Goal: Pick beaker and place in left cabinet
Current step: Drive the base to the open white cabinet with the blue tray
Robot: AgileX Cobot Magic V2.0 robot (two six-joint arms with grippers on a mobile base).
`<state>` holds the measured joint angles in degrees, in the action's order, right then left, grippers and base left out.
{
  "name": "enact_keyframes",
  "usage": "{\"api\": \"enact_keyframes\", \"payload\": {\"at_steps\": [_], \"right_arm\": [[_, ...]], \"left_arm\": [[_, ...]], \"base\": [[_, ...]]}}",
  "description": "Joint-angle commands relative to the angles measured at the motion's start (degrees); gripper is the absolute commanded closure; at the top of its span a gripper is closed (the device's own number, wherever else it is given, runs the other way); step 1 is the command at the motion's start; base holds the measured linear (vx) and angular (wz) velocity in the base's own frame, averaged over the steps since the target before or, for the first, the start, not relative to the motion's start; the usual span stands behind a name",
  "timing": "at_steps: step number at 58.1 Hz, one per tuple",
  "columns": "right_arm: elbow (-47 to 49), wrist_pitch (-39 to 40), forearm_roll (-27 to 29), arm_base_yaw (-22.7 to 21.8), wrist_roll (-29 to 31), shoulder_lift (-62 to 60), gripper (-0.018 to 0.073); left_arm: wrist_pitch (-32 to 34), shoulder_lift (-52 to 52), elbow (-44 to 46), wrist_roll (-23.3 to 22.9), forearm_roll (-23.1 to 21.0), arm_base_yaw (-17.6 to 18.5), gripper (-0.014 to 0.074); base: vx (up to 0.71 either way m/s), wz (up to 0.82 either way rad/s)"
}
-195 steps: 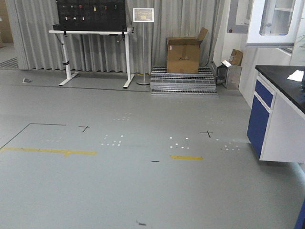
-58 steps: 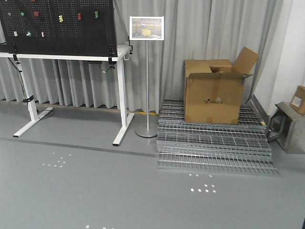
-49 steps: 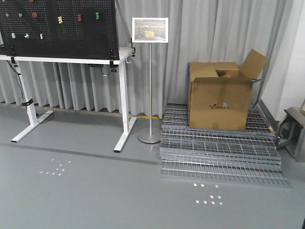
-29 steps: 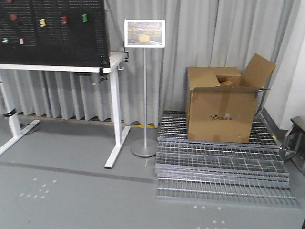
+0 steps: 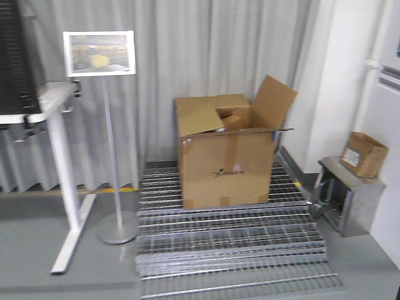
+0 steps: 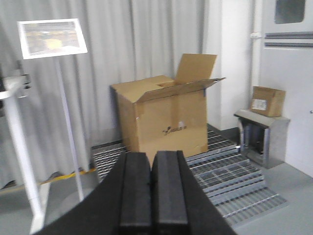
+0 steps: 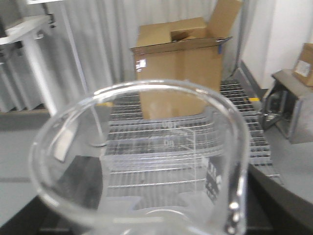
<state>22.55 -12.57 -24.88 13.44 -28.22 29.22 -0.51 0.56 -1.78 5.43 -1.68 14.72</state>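
The beaker (image 7: 166,142), clear glass with white printed marks, fills the right wrist view, its rim close to the camera. My right gripper (image 7: 161,218) is shut on it; dark fingers (image 7: 281,200) show on both sides through the glass. In the left wrist view, my left gripper (image 6: 152,191) is shut, its black pads pressed together with nothing between them, held in the air above the floor. The left cabinet is partly in view at the upper right of the left wrist view. Neither gripper appears in the front view.
An open cardboard box (image 5: 225,150) sits on stacked metal grates (image 5: 231,244) before grey curtains. A sign stand (image 5: 109,131) and a white table leg (image 5: 62,181) are left. A grey metal stand (image 5: 350,200) carrying a small box is right, beside a pale panel (image 6: 288,73).
The front view has come closer and swung right. The pegboard table slid off to the left, the cardboard box moved to the centre, and the grey metal stand came into view.
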Motion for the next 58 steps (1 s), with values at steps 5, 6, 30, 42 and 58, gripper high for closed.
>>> {"api": "enact_keyframes", "payload": {"at_steps": [5,6,30,42,58], "right_arm": [[1.78,4.35,-0.8,-0.01,0.3,0.23,0.0562],[1.78,4.35,-0.8,-0.01,0.3,0.23,0.0562],[1.78,4.35,-0.8,-0.01,0.3,0.23,0.0562],[1.78,4.35,-0.8,-0.01,0.3,0.23,0.0562],[1.78,4.35,-0.8,-0.01,0.3,0.23,0.0562]], "left_arm": [[4.85,1.02,-0.94,-0.2,-0.42,0.19,0.0595],[4.85,1.02,-0.94,-0.2,-0.42,0.19,0.0595],[4.85,1.02,-0.94,-0.2,-0.42,0.19,0.0595],[4.85,1.02,-0.94,-0.2,-0.42,0.19,0.0595],[4.85,1.02,-0.94,-0.2,-0.42,0.19,0.0595]], "base": [[0.52,-0.5],[0.51,-0.5],[0.48,-0.51],[0.42,-0.63],[0.38,-0.77]]}}
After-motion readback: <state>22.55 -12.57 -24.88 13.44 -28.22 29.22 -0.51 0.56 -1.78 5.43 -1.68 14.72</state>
